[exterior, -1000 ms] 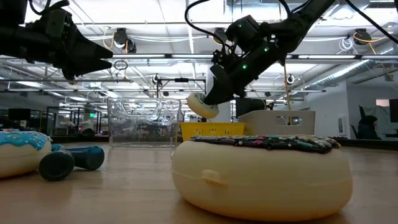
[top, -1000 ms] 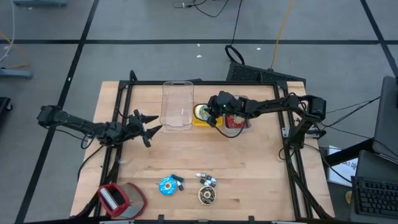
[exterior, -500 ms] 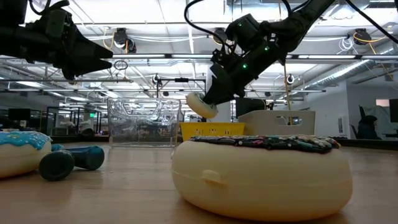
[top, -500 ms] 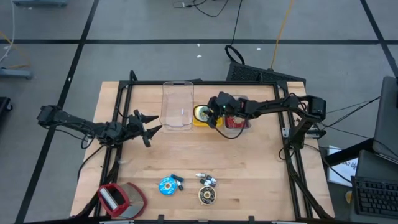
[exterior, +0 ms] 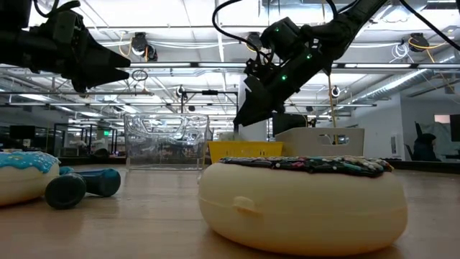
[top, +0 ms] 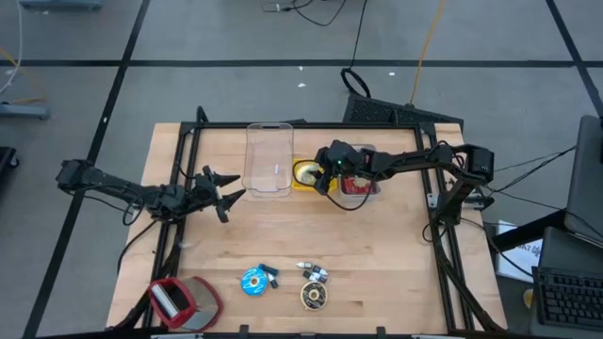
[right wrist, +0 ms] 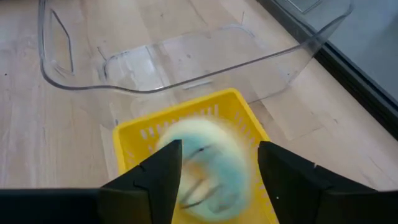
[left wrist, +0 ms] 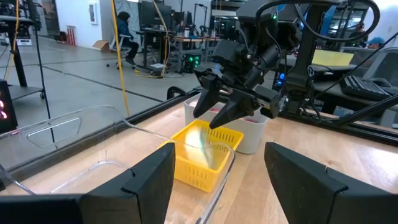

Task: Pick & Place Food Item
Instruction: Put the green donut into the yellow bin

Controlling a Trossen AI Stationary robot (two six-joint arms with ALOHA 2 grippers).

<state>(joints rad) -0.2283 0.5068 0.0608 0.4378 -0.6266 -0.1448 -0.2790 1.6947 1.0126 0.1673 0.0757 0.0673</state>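
The right pincer [top: 322, 176] hung over the yellow basket [top: 307, 175] with its fingers spread wide and nothing between them. That made sense, for the pale doughnut [right wrist: 205, 163] was a blur dropping into the basket, which stood between the clear tub [top: 268, 160] and a white tub. The left pincer [top: 222, 194] waited, open and empty, above the tabletop [top: 377, 254], well apart.
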